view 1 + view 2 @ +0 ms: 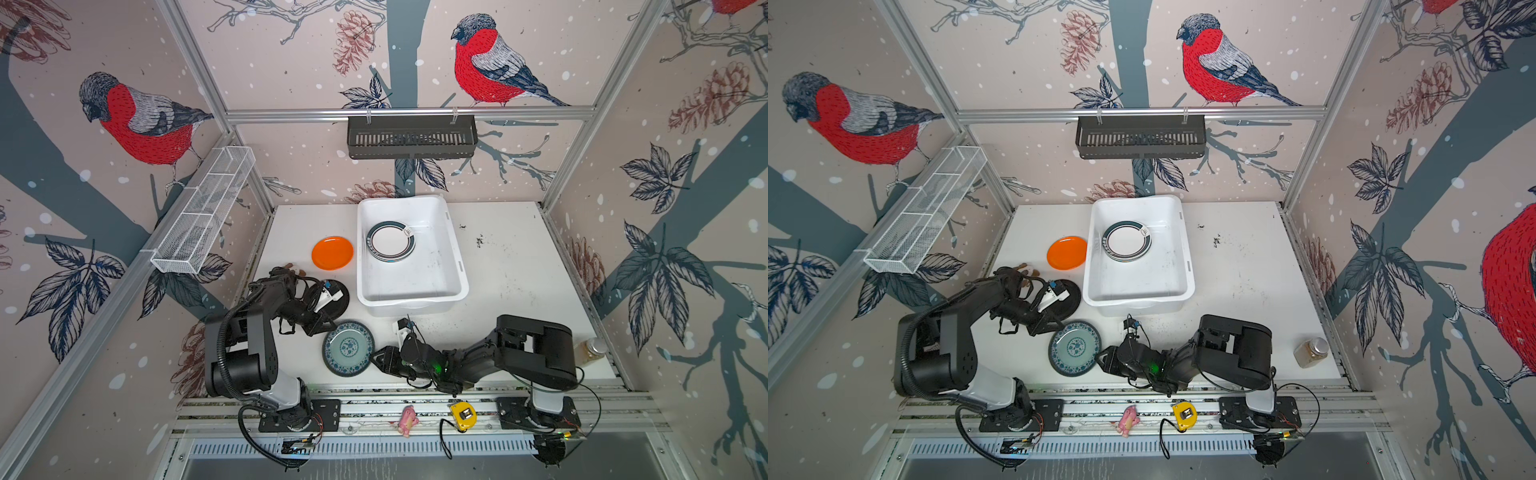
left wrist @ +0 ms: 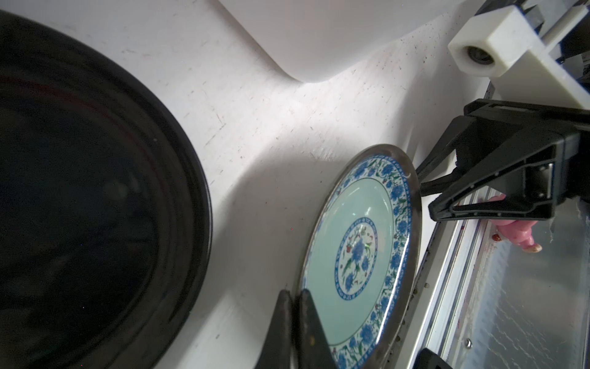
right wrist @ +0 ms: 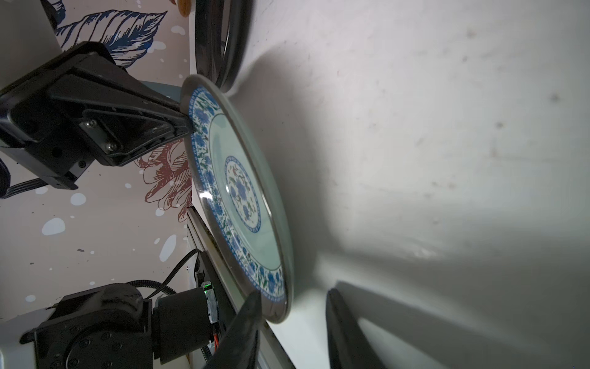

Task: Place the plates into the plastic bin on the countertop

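A teal floral plate (image 1: 348,348) (image 1: 1075,348) (image 2: 360,249) (image 3: 239,191) lies near the countertop's (image 1: 519,270) front edge, between both grippers. My left gripper (image 1: 325,328) (image 2: 295,292) (image 3: 183,123) is shut on the plate's far-left rim. My right gripper (image 1: 374,356) (image 2: 426,198) (image 3: 293,295) is open, one finger on each side of the right rim. A black plate (image 1: 340,307) (image 2: 79,191) lies under the left wrist. An orange plate (image 1: 332,252) lies left of the plastic bin (image 1: 415,278) (image 1: 1142,278). The bin holds stacked white dark-rimmed plates (image 1: 390,242).
A capped jar (image 1: 592,351) stands at the counter's front right. A black slotted basket (image 1: 411,137) hangs on the back rail and a white wire-mesh tray (image 1: 203,208) on the left rail. A pink toy (image 1: 406,420) and yellow tape measure (image 1: 463,415) lie on the front rails.
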`<state>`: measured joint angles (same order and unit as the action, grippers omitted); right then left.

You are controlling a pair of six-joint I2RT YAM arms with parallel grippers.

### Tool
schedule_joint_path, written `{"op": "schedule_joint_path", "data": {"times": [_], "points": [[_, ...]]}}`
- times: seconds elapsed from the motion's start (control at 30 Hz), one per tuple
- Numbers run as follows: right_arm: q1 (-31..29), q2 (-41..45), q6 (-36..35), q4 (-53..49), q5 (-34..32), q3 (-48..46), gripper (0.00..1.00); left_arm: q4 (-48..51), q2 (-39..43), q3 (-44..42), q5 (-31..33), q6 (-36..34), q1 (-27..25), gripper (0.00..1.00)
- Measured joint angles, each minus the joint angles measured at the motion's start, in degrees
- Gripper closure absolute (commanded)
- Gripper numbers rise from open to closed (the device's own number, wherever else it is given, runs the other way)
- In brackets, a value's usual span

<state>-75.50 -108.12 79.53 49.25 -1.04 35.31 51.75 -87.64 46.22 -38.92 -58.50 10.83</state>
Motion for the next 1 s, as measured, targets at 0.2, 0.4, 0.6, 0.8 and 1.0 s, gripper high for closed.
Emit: {"op": "schedule_joint_path", "data": {"times": [0.2, 0.4, 0.6, 0.8, 1.0], "points": [[0.4, -1.7, 0.0, 1.4, 0.4, 1.1, 0.69, 0.3, -0.2, 0.0, -0.1, -0.6, 0.0, 1.0], [0.5, -3.9, 0.0, 2.3, 0.4, 2.8, 0.75, 1.6, -0.1, 0.0, -0.3, -2.0, 0.0, 1.0], [0.5, -4.5, 0.2, 2.8, 0.3, 2.8, 0.84, 1.9, 1.0, -0.3, -0.3, -3.0, 0.0, 1.0], [0.4, -4.6, 1.0, 5.3, 0.5, 1.6, 0.92, 2.3, 1.5, -0.3, -1.3, -2.8, -0.1, 0.95], [0.6, -5.2, 1.7, 7.5, 0.3, 0.6, 0.95, 2.7, 3.1, -0.3, -1.5, -3.0, -0.1, 0.61]]}}
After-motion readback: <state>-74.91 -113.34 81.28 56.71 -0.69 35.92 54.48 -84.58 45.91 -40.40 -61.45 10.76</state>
